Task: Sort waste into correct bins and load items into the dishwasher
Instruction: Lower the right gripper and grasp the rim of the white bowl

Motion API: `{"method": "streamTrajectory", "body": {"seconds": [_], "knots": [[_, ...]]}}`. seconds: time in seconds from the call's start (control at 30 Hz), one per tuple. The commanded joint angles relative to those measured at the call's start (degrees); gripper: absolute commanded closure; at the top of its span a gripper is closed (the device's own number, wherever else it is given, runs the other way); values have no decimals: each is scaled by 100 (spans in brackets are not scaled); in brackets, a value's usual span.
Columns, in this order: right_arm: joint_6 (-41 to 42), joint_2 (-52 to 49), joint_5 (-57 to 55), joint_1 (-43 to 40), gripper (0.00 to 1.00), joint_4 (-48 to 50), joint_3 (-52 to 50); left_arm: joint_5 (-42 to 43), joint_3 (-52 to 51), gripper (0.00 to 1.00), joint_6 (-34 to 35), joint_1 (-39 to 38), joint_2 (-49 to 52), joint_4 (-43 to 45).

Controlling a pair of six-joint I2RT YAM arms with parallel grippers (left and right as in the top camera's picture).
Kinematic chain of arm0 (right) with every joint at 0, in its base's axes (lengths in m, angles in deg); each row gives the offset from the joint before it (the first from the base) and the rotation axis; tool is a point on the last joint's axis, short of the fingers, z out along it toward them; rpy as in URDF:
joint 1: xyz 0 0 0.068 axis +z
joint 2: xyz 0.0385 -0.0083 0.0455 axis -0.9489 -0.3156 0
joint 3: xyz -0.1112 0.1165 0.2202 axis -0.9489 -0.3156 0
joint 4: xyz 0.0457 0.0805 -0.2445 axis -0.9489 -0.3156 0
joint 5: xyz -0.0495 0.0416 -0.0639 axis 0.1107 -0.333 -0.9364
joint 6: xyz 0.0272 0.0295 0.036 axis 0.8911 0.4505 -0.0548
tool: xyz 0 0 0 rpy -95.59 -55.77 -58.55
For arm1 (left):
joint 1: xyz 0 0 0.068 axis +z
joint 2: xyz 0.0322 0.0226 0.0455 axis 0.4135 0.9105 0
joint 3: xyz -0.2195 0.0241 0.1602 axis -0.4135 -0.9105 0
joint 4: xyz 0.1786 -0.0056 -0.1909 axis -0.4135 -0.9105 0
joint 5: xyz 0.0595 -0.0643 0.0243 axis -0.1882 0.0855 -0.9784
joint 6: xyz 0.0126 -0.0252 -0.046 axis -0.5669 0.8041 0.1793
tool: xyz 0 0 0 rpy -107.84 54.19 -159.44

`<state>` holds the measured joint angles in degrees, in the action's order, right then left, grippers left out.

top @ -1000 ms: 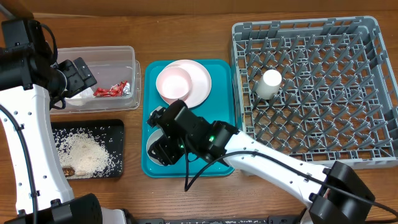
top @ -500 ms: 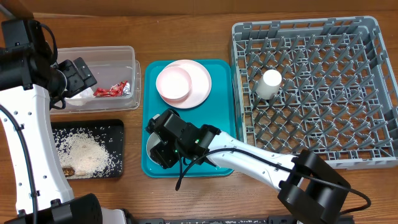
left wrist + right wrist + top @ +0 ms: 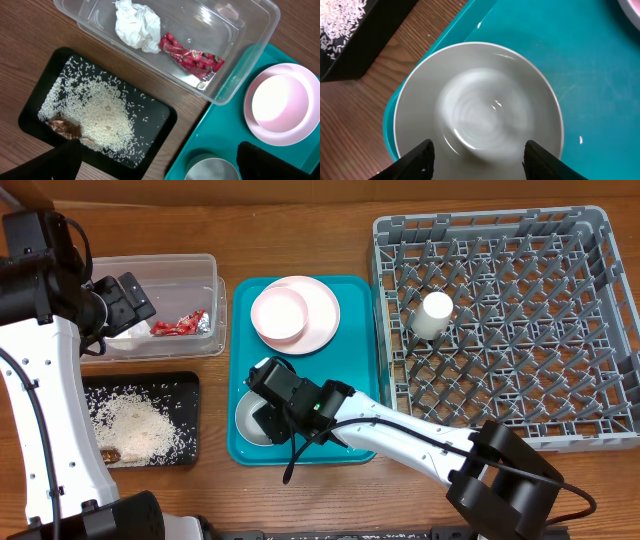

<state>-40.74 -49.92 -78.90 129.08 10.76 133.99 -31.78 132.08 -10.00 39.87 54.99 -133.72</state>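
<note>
Jaws part open and holding nothing, the right gripper (image 3: 479, 161) hovers low over a pale bowl (image 3: 479, 110) at the near end of the teal tray (image 3: 560, 50), its fingers set to either side of the rim but not seen to touch it. Beyond it on the same tray, a second bowl (image 3: 278, 315) sits on a pale pink plate (image 3: 322, 310). To the right, the grey dish rack (image 3: 600, 240) carries only a white cup (image 3: 434, 315) among its pegs. Across the worktop (image 3: 300, 230), the left gripper (image 3: 160, 167) hangs over the bins, its jaws wide and also empty. A crumpled napkin (image 3: 135, 27) and a red wrapper (image 3: 192, 56) lie in the clear tub (image 3: 250, 30), and loose rice (image 3: 105, 117) is heaped in the black tray (image 3: 160, 115). The waste appears sorted; loading looks barely begun, with both bowls and the plate yet to reach the rack, and no chopsticks in view
</note>
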Motion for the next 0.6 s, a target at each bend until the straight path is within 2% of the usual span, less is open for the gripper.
{"method": "streamTrajectory", "body": {"seconds": [0.0,0.33,0.57], "knots": [[7,-11,-125,31,41,22,-22,42,0,0,83,28,28,7],[9,-11,-199,31,41,374,-358,42,0,0,83,28,28,7],[11,-11,-1040,31,42,490,-584,42,0,0,83,28,28,7]]}}
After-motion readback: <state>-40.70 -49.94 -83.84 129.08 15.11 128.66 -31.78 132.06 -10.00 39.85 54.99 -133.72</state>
